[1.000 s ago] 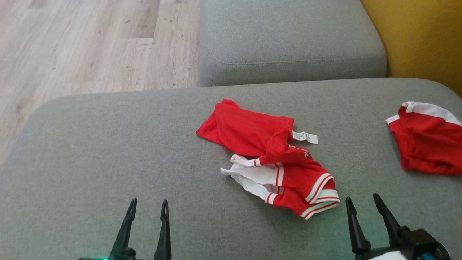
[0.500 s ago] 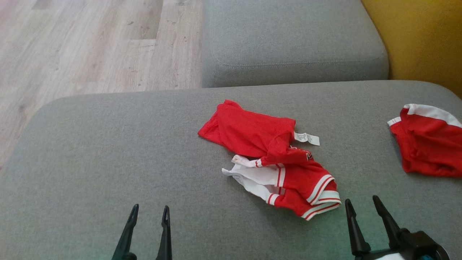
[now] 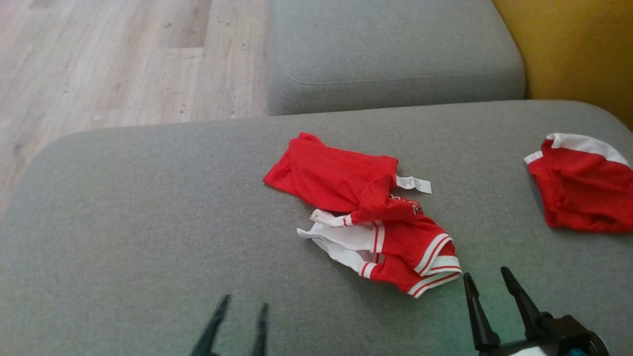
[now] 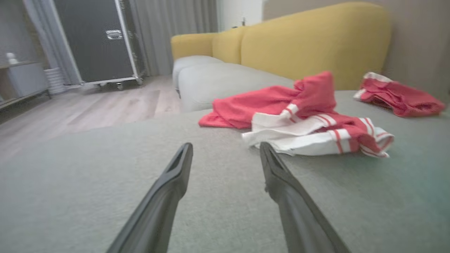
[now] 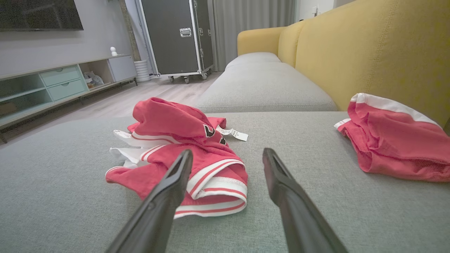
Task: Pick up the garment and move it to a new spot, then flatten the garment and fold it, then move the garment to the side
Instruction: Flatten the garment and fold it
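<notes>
Grey fabric seat cushion (image 3: 123, 222), near; second grey cushion (image 3: 390, 49) beyond it, far. Yellow upholstered backrest (image 3: 573, 44) along the right. Pale wood-plank floor (image 3: 123, 59), far left. Dark wheeled flight case (image 5: 175, 35) beside grey curtains (image 5: 253, 14). Low sideboard (image 5: 63, 80) with pale green drawers against grey wall (image 5: 52, 49); dark screen (image 5: 38, 14) above.

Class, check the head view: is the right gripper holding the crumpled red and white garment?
No, the right gripper stands open beside the garment, with nothing between its jaws.

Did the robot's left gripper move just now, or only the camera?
Yes. Judged against the red garment on the grey cushion, the left gripper has slid right, toward it, and lower in the head view.
</notes>
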{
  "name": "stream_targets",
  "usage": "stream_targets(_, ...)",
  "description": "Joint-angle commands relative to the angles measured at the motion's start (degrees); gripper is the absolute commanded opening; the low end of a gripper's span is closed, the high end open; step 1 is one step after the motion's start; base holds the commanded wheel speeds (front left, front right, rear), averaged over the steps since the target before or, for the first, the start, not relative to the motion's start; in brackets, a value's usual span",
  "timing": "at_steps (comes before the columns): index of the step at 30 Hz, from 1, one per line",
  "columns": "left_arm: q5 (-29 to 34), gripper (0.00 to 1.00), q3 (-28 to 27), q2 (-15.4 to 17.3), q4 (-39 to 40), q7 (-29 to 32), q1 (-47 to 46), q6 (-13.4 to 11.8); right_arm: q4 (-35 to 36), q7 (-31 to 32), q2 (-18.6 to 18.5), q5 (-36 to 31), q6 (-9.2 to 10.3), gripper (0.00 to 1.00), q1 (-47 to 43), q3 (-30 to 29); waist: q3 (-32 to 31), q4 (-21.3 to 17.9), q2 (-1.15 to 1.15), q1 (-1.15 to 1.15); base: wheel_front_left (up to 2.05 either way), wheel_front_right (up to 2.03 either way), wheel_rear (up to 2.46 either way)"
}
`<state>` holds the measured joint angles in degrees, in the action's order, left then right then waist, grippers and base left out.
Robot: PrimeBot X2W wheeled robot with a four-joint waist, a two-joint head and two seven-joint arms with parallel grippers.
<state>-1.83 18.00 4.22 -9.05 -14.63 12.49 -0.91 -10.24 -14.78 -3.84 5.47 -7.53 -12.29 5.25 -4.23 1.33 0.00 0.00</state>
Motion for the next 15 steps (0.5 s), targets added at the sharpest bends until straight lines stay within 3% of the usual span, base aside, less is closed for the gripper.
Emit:
stream_targets(1, 1.14, 1.0, -0.34, -0.48, 0.69, -0.37, -4.88, 0.71, 2.04, -0.22, -1.18, -0.33, 0.04, 1.0, 2.93, 1.54, 0.79, -0.96, 0.0, 0.0, 0.0, 0.0, 0.0)
stream_targets(9, 8.33, 1.0, 11.08, -0.52, -9.06, -0.37, -17.21, 5.71, 3.02, -0.22, -1.58, -0.58, 0.04, 1.0, 4.88, 2.93, 4.66, -6.1, 0.0, 0.0, 0.0, 0.0, 0.0)
stream_targets(15, 9.68, 1.0, 20.09, -1.02, -15.42, -0.37, -27.06, 7.76, 4.08, -0.22, -1.73, -0.68, 0.04, 1.0, 6.98, 3.54, 8.85, -10.44, 0.0, 0.0, 0.0, 0.0, 0.0)
